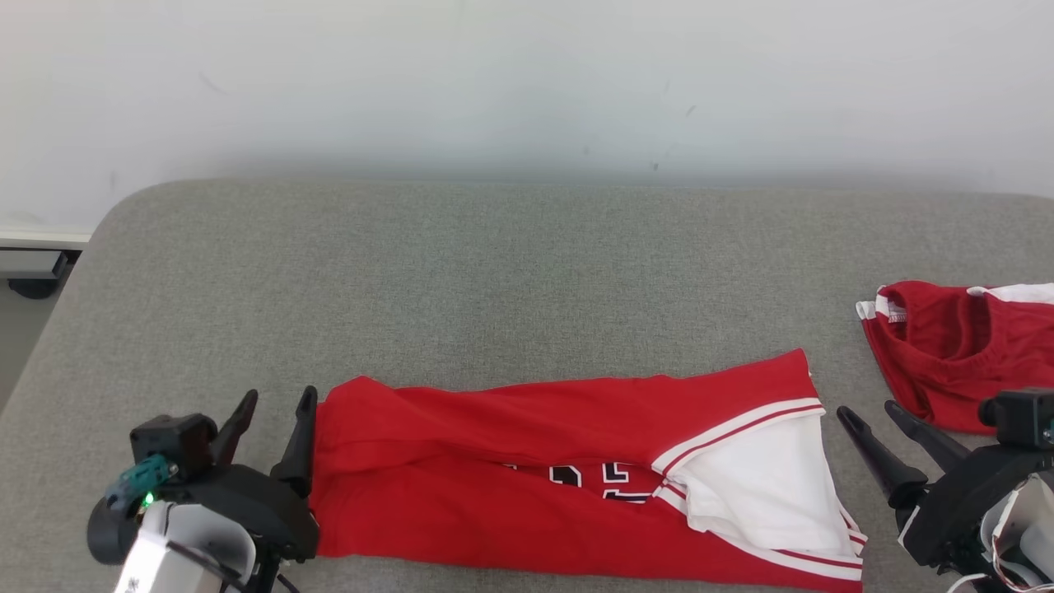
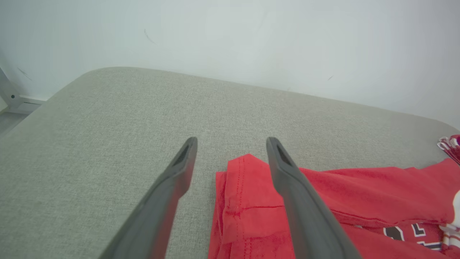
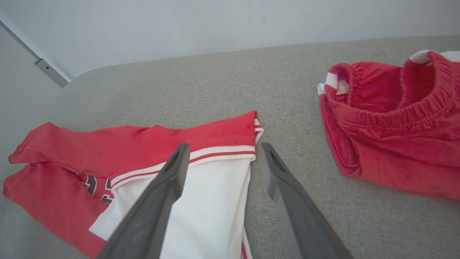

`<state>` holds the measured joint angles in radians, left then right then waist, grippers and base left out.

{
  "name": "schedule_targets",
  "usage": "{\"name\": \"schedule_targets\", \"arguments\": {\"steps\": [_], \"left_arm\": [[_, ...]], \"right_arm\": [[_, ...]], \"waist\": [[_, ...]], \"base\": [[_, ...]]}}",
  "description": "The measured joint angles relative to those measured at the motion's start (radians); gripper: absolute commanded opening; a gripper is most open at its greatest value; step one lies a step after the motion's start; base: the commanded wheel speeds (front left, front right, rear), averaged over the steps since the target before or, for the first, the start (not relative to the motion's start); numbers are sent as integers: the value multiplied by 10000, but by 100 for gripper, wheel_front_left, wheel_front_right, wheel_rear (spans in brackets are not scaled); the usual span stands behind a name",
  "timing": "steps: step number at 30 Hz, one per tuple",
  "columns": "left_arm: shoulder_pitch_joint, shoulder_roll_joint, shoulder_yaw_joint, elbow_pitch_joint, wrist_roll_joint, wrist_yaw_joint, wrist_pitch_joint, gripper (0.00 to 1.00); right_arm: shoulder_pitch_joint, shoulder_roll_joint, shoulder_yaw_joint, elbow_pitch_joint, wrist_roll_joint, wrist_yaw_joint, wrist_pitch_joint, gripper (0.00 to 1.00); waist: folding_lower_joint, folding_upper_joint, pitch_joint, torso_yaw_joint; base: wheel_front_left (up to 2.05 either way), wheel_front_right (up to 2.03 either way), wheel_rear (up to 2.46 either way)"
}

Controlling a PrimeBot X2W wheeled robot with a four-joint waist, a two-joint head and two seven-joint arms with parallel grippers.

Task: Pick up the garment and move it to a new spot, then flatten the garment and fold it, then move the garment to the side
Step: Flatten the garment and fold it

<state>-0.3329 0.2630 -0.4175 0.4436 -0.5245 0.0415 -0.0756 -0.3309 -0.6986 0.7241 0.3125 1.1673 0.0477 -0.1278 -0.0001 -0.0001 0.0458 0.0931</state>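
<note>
left gripper (image 1: pixel 280 395): stands with fingers spread wide, grips nothing, hovers low at the left end of the garment (image 1: pixel 494 469). seen along its own fingers, has the folded red corner poking up between them, right finger over the cloth, left finger over the bare grey surface (image 1: pixel 494 272). cannot tell from here whether the fingers touch the cloth.

right gripper (image 1: pixel 869 408): likewise parted and empty. sits just off the right end of the garment, left finger above the white panel (image 1: pixel 757 478), right finger above bare surface.

garment: lies as a long red band across the near part of the surface, long axis running left to right, one short end at each gripper. looks already folded lengthwise, with dark lettering (image 1: pixel 609 482) peeking out along the fold and the white panel with its red-and-white trim turned up at the right end. appears flat apart from shallow wrinkles near the left end.

judging from that lie, probably leaves a crosswise fold, end over end, and then the shift to the side. turns on the band's axis joining the two grippers: neither arm clearly nearer, each having its own end just ahead of its fingertips. calls for a short reach forward and down, then a pinch on a corner.

second red garment (image 1: pixel 947 362): lies bunched to the right, apart from the band, close to the right gripper. worth keeping out of any grasp there.
</note>
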Motion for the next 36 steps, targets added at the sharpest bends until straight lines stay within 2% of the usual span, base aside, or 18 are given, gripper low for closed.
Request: {"name": "schedule_targets", "arguments": {"steps": [4,5,9,13,23,32,36], "left_arm": [[318,109,27,-627,288,391,-520,100],[489,115,54,-911,389,479,-756,100],[1079,102,58,-1478,686,606,-1070,100],[1545,-31,67,-1852,756,652,-1198,100],[2294,-167,545,-2447,890,815,-1379,100],[2750,-372,974,-2913,1375,825,-1469,100],[2868,-460,1220,-3005,1521,825,-1501,100]], "right_arm": [[244,50,-115,-219,-98,-468,-516,100],[387,109,-205,-270,-159,-719,-784,100],[764,221,-267,-405,-330,-1189,-945,100],[1090,359,-491,-556,-399,-1434,-1104,100],[1681,855,-1151,-811,-754,-1709,-1202,100],[2056,1060,-1785,-901,-1555,-1720,-1204,100],[2019,1126,-1850,-832,-2320,-1720,-1204,100]], "waist": [[0,0,-65,8],[0,0,-106,21],[-1,1,-177,44],[0,1,-235,58],[0,2,-283,21],[0,2,-245,-34],[0,2,-225,-18]], "base": [[0,0,0],[0,0,0],[0,0,0],[0,0,0],[0,0,0],[0,0,0],[0,0,0]]}}
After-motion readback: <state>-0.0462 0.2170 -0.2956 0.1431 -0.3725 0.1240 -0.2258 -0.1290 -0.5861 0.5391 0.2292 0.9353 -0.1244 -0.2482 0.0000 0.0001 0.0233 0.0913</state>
